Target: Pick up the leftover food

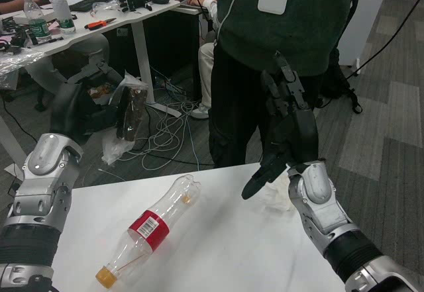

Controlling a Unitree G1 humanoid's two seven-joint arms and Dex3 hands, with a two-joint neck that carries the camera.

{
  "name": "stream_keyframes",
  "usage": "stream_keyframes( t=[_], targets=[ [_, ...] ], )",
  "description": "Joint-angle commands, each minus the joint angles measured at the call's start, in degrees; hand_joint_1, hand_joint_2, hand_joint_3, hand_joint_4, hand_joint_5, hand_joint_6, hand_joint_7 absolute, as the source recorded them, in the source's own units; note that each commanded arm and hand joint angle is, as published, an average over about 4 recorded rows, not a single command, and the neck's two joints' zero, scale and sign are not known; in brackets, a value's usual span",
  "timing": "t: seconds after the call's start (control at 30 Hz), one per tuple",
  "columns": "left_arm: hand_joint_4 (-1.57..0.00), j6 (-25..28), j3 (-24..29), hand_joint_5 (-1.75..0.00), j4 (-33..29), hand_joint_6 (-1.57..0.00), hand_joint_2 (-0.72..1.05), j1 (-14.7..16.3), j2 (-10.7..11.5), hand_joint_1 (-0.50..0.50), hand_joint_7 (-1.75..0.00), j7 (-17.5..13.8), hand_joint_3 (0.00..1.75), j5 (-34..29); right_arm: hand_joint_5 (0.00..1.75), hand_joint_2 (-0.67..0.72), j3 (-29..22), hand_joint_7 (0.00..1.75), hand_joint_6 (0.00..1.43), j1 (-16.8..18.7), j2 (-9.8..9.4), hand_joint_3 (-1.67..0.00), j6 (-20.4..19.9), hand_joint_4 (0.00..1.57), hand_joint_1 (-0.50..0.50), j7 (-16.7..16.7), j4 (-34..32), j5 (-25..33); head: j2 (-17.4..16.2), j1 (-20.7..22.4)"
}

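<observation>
Above the table's far left edge, left hand (83, 110) clutches a clear bag (126, 123) | right hand (286, 130) raised, fingers apart, holding nothing | bottle (149, 229) lies on white table (232, 252)

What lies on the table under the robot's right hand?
Under the raised right hand lies a small pale lump on the white table. The hand and wrist cover part of it.

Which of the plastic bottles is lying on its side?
The empty bottle with the red label and orange cap, lying on the white table. The two bottles on the far desk stand upright.
</observation>
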Motion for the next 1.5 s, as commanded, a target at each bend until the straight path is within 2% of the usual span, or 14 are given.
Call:
stream_keyframes(
  t=[0.03, 0.1, 0.67, 1.23, 1.5],
  targets=[
    [-1.57, -1.4, -0.3, -1.75, 1.4, -1.13, 0.6, -1.3, -0.1, -0.5, -1.59, 0.8, 1.18, -0.8, 0.0, 0.66, -0.1, 0.0, 0.0, -1.5, -0.68, 0.0, 0.5, 0.0, -0.42, 0.0, -0.3, -0.2, -0.2, 0.1],
    [-1.57, -1.6, -0.5, -1.75, 1.9, -1.13, 0.6, -1.6, -0.1, -0.5, -1.57, 0.9, 1.22, -0.8, 0.0, 0.66, -0.1, 0.0, 0.0, -1.8, -0.7, 0.0, 0.5, 0.0, -0.42, 0.0, -0.1, -0.2, -0.2, 0.2],
    [-1.57, -3.1, -1.2, -1.75, 2.9, -1.15, 0.6, -2.0, 0.0, -0.5, -1.61, 1.3, 1.22, -1.3, 0.0, 0.66, -0.1, 0.0, 0.0, -2.2, -0.39, 0.0, 0.5, 0.0, -0.42, 0.0, -0.3, -0.2, 0.4, -0.1],
    [-1.57, -3.2, -1.3, -1.75, 1.4, -1.15, 0.6, -0.3, 0.3, -0.5, -1.61, 1.3, 1.22, -2.1, 0.0, 0.66, 0.2, 0.0, 0.0, -1.5, 0.11, 0.0, 0.5, 0.0, -0.42, 0.0, -1.6, -0.3, 2.1, 0.6],
    [-1.57, -3.2, -1.3, -1.75, 0.8, -1.15, 0.6, 0.3, 0.5, -0.5, -1.61, 1.5, 1.22, -2.2, 0.0, 0.66, 0.3, 0.0, 0.0, -1.3, 0.29, 0.0, 0.5, 0.0, -0.42, 0.0, -2.0, -0.3, 1.8, 0.7]
  ],
)
